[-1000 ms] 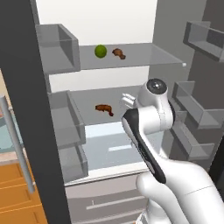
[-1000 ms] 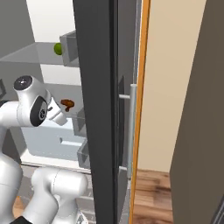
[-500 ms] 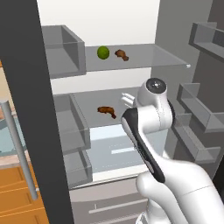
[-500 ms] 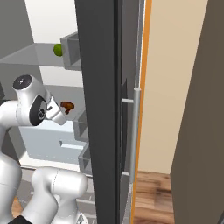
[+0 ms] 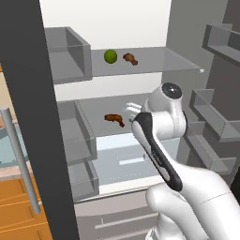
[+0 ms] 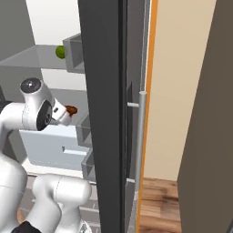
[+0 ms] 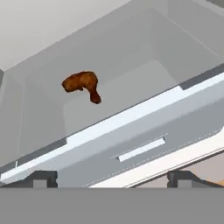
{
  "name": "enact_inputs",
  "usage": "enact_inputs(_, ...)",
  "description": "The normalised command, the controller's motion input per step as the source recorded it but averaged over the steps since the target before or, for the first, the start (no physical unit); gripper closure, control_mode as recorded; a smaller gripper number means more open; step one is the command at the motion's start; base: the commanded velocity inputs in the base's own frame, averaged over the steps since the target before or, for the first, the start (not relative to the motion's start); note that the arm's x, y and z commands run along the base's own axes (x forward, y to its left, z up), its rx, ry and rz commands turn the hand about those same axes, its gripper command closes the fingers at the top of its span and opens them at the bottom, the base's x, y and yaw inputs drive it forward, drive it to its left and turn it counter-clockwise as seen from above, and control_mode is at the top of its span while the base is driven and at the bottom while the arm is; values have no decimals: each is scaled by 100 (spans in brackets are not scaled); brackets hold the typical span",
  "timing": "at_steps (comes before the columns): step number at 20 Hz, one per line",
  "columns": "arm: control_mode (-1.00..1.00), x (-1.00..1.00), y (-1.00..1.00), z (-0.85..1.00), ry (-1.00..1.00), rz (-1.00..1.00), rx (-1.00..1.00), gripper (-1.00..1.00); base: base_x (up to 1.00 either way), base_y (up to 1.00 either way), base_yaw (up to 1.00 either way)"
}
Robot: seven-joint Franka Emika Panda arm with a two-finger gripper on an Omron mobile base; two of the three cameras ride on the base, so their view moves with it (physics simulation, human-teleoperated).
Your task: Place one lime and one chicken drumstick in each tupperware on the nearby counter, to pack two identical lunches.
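Note:
The fridge stands open. A green lime point(image 5: 110, 56) point(image 6: 60, 52) and a reddish-brown chicken drumstick point(image 5: 130, 58) lie side by side on the top glass shelf. A second chicken drumstick point(image 5: 115, 118) point(image 6: 71, 109) point(image 7: 83, 83) lies on the middle shelf. My gripper point(image 5: 131, 109) point(image 6: 66, 113) point(image 7: 113, 178) hovers at that shelf's front, just right of this drumstick and apart from it. It is open, with nothing between its fingertips point(image 7: 43, 177). I cannot make out the tupperware; a beige strip of counter point(image 5: 11, 171) shows behind the door handle.
The dark fridge door point(image 5: 33, 117) point(image 6: 107, 113) with its grey bar handle point(image 5: 18, 159) point(image 6: 140, 136) flanks the opening. Grey door bins point(image 5: 213, 136) line the right side. A pale crisper drawer point(image 5: 126, 159) sits below the middle shelf. Orange drawers point(image 5: 18, 206) are at lower left.
The whole picture has shifted slightly, so the camera has moved a little. The gripper has stayed open near the middle-shelf drumstick; nothing was taken hold of.

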Motion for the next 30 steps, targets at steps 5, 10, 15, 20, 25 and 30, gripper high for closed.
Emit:
enact_inputs(5, -100, 35, 19, -1, 0, 54, -4, -100, 0, 0, 0)
enact_inputs(10, -100, 41, 17, -5, 3, 31, -1, -100, 0, 0, 0)
enact_inputs(15, -100, 54, 28, -3, 11, 9, -12, -100, 0, 0, 0)
enact_inputs(20, -100, 37, 11, -24, 7, 2, -20, -100, 0, 0, 0)
enact_inputs(25, -100, 1, -3, -21, -4, -5, -26, -100, 0, 0, 0)
enact_inputs(30, -100, 7, 0, -28, -1, 0, -4, -100, 0, 0, 0)
